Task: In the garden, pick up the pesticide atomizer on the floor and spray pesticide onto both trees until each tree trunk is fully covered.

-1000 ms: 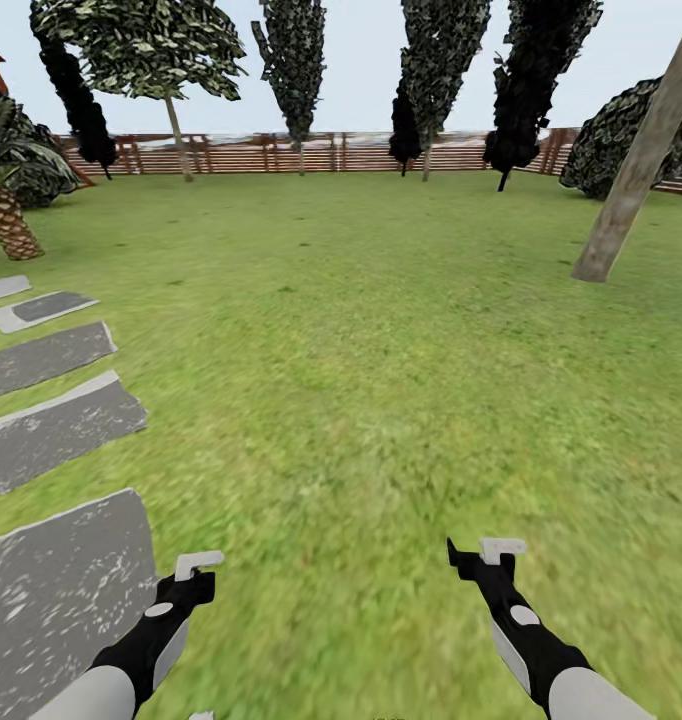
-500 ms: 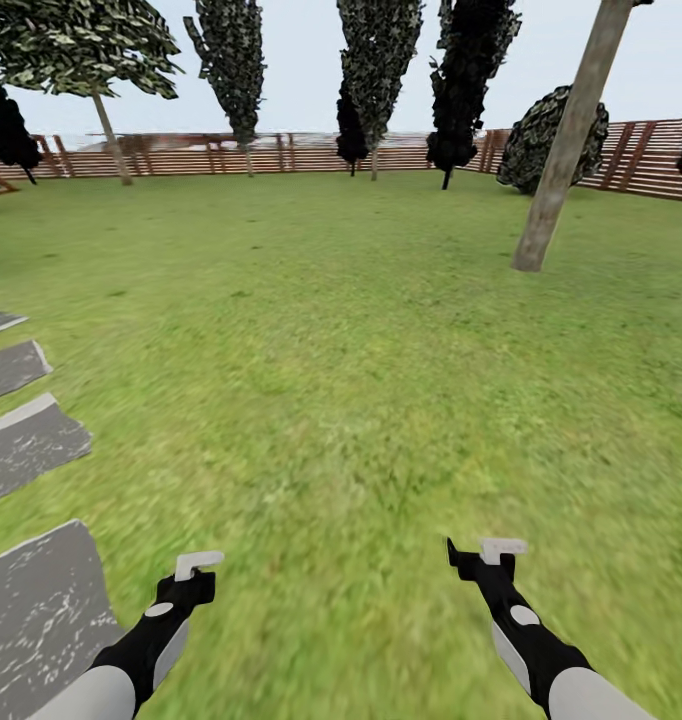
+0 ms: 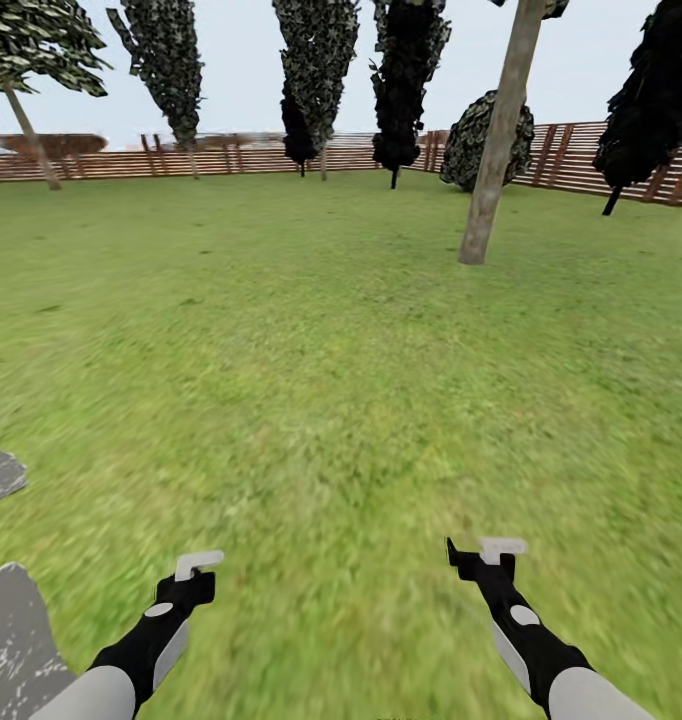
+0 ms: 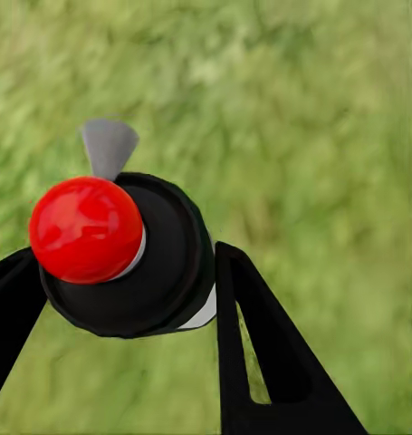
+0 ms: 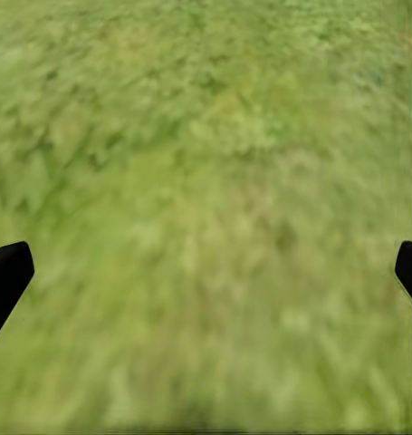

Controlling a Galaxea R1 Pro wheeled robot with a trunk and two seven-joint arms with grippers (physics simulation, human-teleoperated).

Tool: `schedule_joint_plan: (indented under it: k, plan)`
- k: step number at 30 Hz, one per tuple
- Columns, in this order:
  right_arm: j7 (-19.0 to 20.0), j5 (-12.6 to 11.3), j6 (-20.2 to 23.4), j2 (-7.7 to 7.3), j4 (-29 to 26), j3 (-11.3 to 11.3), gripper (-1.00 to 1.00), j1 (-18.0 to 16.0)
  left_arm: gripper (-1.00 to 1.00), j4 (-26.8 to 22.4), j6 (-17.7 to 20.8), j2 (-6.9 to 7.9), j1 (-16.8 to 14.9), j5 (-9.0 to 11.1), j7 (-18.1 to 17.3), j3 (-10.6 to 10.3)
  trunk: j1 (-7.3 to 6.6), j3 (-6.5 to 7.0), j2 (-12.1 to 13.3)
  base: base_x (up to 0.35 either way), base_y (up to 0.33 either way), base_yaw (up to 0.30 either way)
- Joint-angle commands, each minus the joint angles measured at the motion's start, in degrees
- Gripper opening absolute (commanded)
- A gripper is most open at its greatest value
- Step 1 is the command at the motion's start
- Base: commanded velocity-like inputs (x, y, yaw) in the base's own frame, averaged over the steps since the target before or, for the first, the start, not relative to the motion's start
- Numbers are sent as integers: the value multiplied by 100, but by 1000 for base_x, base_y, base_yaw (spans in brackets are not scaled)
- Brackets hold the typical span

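I am on the lawn floor (image 3: 341, 380) of the garden. A thick pale grey-tan tree trunk (image 3: 496, 140) leans up at the back right, far ahead of both arms. My left gripper (image 3: 199, 565) is held low over the grass. In the left wrist view its black fingers (image 4: 260, 362) stand against both sides of a small round black thing with a red dome and a grey fin, which I take for the pesticide atomizer (image 4: 124, 254). My right gripper (image 3: 486, 550) hangs over bare grass, its fingertips (image 5: 6, 276) wide apart and nothing between them.
Grey paving slabs (image 3: 11, 630) lie at the lower left. A brown slat fence (image 3: 231, 155) closes the far side, with thin dark trees (image 3: 406, 70) and a dark bush (image 3: 476, 140) in front of it. A light-leaved tree (image 3: 26, 60) stands far left.
The camera has turned right: the pale trunk slid from the right edge toward the middle and the paving slabs slid off to the left. Both arms hold the same pose.
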Motion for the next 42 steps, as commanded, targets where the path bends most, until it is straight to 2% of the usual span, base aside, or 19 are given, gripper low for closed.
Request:
schedule_joint_plan:
  k: [1, 30, 42]
  plan:
    - [0, 0, 1, 0, 0, 0, 100, 0, -100, -2, 0, 0, 0, -1, 0, -1, 0, 0, 0, 0, 0, -300]
    - [0, 0, 0, 0, 0, 0, 100, 4, -100, -4, 0, -3, 0, 8, -6, -1, 0, 0, 0, 0, 0, -300]
    - [8, 5, 2, 14, 0, 8, 100, 1, -100, -4, 0, -3, 0, 16, -2, -1, 0, 0, 0, 238, 37, -50]
